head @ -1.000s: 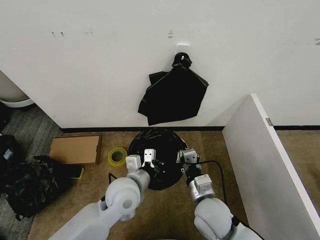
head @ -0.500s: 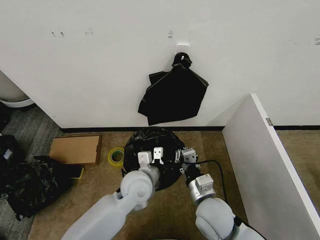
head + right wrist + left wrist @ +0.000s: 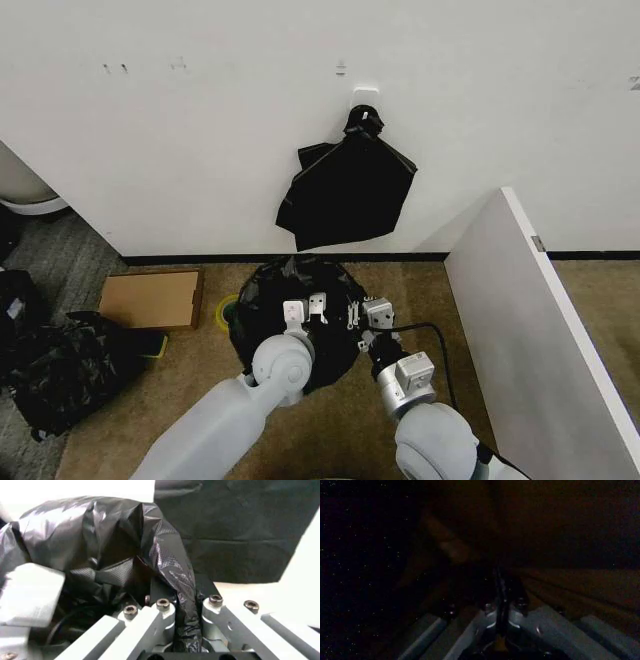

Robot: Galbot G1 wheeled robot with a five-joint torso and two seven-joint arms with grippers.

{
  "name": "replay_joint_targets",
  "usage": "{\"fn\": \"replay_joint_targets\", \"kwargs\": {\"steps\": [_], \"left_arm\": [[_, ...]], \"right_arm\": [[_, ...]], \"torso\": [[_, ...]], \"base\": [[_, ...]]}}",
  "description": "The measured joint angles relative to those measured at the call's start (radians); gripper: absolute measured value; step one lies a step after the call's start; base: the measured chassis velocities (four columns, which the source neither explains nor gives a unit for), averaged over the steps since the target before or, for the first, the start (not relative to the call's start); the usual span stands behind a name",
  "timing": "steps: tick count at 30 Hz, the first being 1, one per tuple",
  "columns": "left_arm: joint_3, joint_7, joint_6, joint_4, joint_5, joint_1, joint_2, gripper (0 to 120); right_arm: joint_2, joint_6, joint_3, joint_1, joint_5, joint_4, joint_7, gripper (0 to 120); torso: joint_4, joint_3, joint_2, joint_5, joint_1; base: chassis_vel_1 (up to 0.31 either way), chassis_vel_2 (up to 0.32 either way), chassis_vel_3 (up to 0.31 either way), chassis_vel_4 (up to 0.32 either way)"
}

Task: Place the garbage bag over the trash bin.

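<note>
- Black, glossy, crinkled plastic: the garbage bag point(image 3: 290, 315) lies as a rounded dome on the tan carpet point(image 3: 450, 330), just in front of the white wall point(image 3: 200, 130). It appears to be draped over the trash bin, which is wholly hidden beneath it.
- The left gripper point(image 3: 306, 308) reaches down inside the bag, near its middle. In the left wrist view its jaws look closed together on a thin dark fold, probably the bag, though that view is very dim.
- The right gripper point(image 3: 366, 322) is at the bag's right edge. In the right wrist view its jaws are clamped on a twisted strand of the garbage bag point(image 3: 170, 577).
- Nearby on the floor: a yellow tape roll point(image 3: 222, 312), half tucked behind the bag's left edge, and a cardboard box point(image 3: 150, 298) further left. A separate knotted black bundle point(image 3: 345, 195) hangs on the wall above.
- Risks, as a judgement: thin film pinched this tightly could tear if the arms pull apart. An uneven pull could tip the light bin or slide the bag off its rim. The loose skirt could snag the tape roll.
</note>
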Motion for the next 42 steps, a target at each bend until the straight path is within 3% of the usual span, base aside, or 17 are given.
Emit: {"fn": "replay_joint_targets", "kwargs": {"steps": [16,29,42], "left_arm": [[-0.048,0.041,-0.007,-0.168,0.015,0.095,0.089,0],[-0.05,0.096,-0.042,-0.06,0.064,0.054,0.067,0],[-0.103,0.096,-0.024,-0.037,0.044,0.055,0.074,0]], "right_arm": [[0.005,0.033,0.009,0.015,-0.057,-0.079,0.005,1],[0.0,0.048,-0.02,0.0,-0.062,-0.039,-0.042,1],[-0.008,0.202,-0.007,-0.005,-0.142,-0.069,-0.196,1]], "torso": [[0.0001,0.0,0.0,-0.0001,0.0],[-0.0002,0.0,0.0,-0.0001,0.0],[0.0,0.0,0.0,-0.0001,0.0]], "base": [[0.0,0.0,0.0,0.0],[0.0,0.0,0.0,0.0],[0.0,0.0,0.0,0.0]]}}
